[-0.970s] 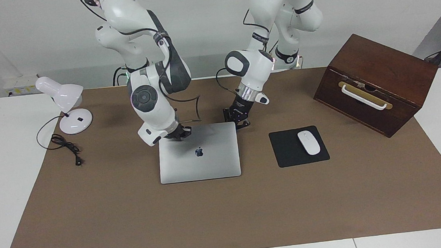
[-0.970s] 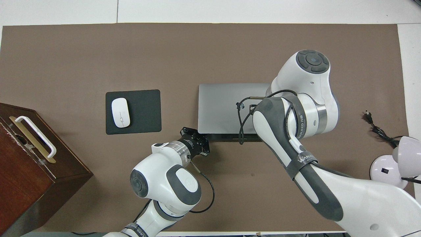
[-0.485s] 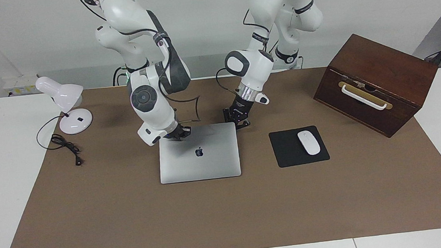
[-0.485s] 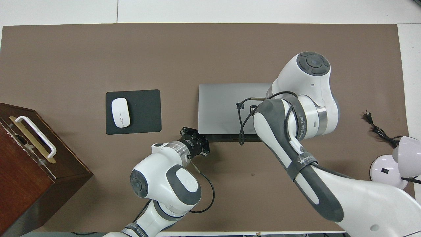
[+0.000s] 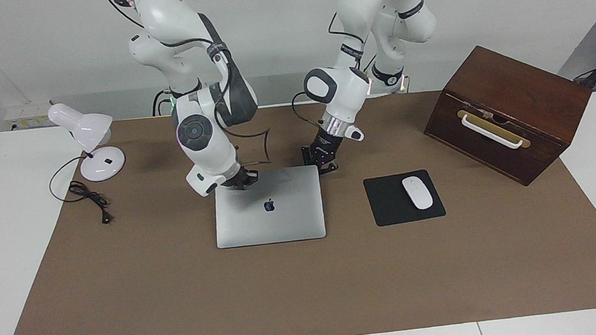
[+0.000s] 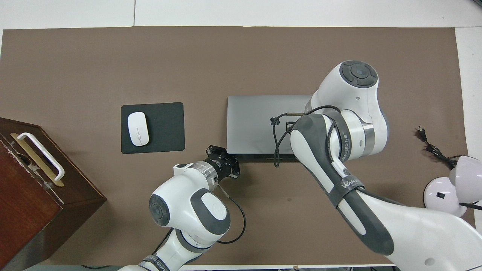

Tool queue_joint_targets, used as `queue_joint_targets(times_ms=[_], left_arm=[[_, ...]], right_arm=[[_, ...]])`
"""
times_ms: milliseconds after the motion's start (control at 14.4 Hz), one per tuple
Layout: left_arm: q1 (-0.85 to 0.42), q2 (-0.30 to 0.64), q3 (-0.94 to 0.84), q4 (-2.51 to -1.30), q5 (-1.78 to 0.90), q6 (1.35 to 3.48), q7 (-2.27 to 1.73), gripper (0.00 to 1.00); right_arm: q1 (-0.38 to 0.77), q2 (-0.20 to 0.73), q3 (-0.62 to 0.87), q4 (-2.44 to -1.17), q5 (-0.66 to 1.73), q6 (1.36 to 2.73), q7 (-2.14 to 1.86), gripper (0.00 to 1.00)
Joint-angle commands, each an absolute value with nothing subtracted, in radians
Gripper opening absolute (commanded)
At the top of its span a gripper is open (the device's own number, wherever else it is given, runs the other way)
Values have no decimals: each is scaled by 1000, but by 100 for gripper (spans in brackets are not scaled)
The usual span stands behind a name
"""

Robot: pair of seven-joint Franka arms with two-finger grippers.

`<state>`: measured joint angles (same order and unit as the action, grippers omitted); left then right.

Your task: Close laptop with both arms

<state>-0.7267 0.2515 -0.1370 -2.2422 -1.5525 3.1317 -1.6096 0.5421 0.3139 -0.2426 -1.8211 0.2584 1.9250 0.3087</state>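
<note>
Two arms' work apparently not done yet: laptop lid still partly open, left tool and right tool both pinched together empty at its front corners.

a lab: two robot arms at a brown-covered table.

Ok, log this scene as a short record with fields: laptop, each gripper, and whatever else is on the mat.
laptop: lid partly open, logo up, on the brown mat
right gripper: shut, at the lid's corner nearest the robots, toward the right arm's end
left gripper: shut, at the lid's other robot-side corner
mouse: on the black mouse pad, beside the laptop
wooden box: at the left arm's end
desk lamp: at the right arm's end
</note>
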Motion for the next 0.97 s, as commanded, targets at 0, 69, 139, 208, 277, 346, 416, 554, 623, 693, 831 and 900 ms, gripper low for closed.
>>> queue_joint_targets(times_ms=[0,69,139,208,277,346,416,554,623,693,831,900], left_arm=[[-749,256,-124,-2287,-1572,3157,-1614,0],[-749,249,-124,-2295,-1572,3161,-1614,0],[-749,245,-126,-2296,-1572,3165,-1614,0],[-749,245,-126,-2298,-1572,3165,-1614,0],[-749,245,-126,-2301,-1572,3165,-1614,0],[-749,244,-126,-2302,-1572,3165,-1614,0],[-749,244,-126,-2303,-1572,3166,-1614,0],[-749,242,-126,-2307,-1574,3166,-1614,0],[-750,236,-126,-2309,-1574,3168,-1614,0],[-750,236,-126,-2312,-1574,3168,-1614,0],[-750,236,-126,-2312,-1574,3168,-1614,0],[-750,236,-126,-2312,-1574,3169,-1614,0]], right_arm=[[546,285,-247,-1862,281,1948,273,0],[546,285,-247,-1867,281,1948,275,0],[546,285,-247,-1867,281,1948,275,0],[546,285,-247,-1867,281,1948,275,0],[548,285,-247,-1867,281,1948,276,0],[548,284,-247,-1867,281,1947,276,0],[548,281,-247,-1867,281,1947,278,0],[548,279,-247,-1874,281,1948,278,0],[548,279,-245,-1875,281,1948,278,0],[548,279,-247,-1876,282,1948,278,0],[548,279,-247,-1879,281,1948,279,0],[552,278,-245,-1881,281,1948,279,0]])
